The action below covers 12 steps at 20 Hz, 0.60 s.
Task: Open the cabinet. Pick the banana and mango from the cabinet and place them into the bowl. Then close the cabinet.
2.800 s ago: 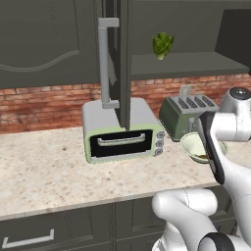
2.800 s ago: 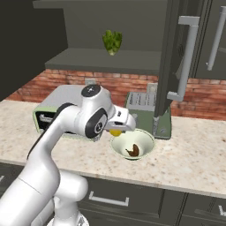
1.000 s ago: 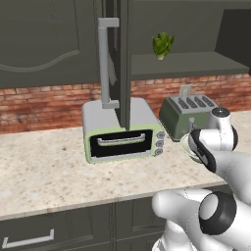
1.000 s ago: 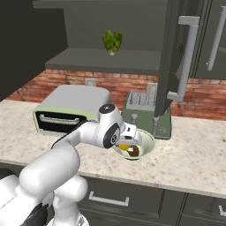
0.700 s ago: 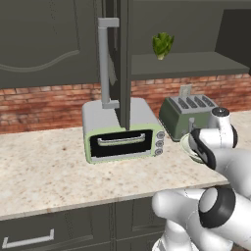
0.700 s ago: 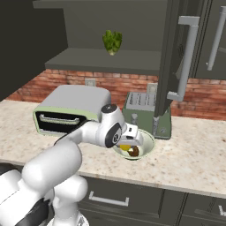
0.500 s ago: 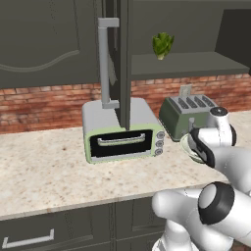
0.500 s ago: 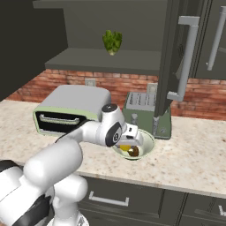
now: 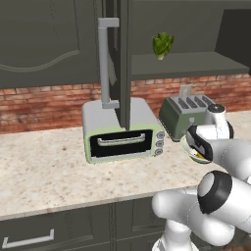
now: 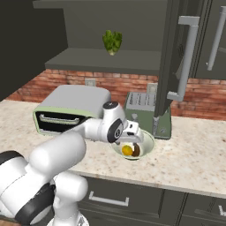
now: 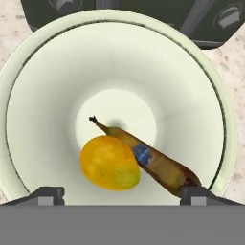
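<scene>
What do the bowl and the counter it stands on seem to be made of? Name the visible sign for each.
Bowl: probably glazed ceramic or plastic; smooth, plain pale cream-green with soft shading.
Counter: looks like polished stone, perhaps granite; beige with fine speckles.

Left base view: from behind-left of arm, facing forward and down, mid-range; toaster oven (image 9: 122, 135) centre, bowl (image 9: 192, 149) right of it. Right base view: from behind-right, same heading, similar range; toaster oven (image 10: 70, 108) left, bowl (image 10: 132, 145) right of it at centre. Both share toaster oven, bowl, toaster (image 9: 188, 113), lettuce (image 10: 112, 42) on shelf above. Hand view: straight down, very close above bowl (image 11: 33, 72).
</scene>
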{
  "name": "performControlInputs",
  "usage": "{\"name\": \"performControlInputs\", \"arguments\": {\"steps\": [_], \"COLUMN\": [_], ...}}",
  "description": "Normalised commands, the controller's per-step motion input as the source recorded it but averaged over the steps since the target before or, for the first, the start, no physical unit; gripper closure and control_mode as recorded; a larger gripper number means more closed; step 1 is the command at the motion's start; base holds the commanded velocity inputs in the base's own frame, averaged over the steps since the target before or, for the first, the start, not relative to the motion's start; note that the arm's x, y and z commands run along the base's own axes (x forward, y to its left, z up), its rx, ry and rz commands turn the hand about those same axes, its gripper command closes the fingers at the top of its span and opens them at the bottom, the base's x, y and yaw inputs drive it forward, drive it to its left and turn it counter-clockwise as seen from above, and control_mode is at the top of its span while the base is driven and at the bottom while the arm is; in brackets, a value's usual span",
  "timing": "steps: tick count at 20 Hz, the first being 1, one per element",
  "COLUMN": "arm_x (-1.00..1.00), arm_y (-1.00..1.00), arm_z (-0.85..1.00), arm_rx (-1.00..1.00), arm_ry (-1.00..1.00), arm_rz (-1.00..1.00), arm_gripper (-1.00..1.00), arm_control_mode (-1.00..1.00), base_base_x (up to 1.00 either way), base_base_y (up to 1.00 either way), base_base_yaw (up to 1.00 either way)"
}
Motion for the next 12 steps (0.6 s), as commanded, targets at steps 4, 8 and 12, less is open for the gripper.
{"name": "performControlInputs", "arguments": {"steps": [4, 8, 12], "arm_x": [0.0, -0.18, -0.34], "arm_y": [-0.18, -0.14, 0.0], "arm_z": [0.4, 0.46, 0.47], "arm_rx": [0.0, 0.0, 0.0], "arm_ry": [0.0, -0.02, -0.08], "arm_rz": [0.0, 0.0, 0.0], "arm_gripper": [-1.0, -1.0, -1.0], "arm_control_mode": [-1.0, -1.0, -1.0], "base_base_x": [0.0, 0.0, 0.0], "base_base_y": [0.0, 0.0, 0.0], "base_base_yaw": [0.0, 0.0, 0.0]}}
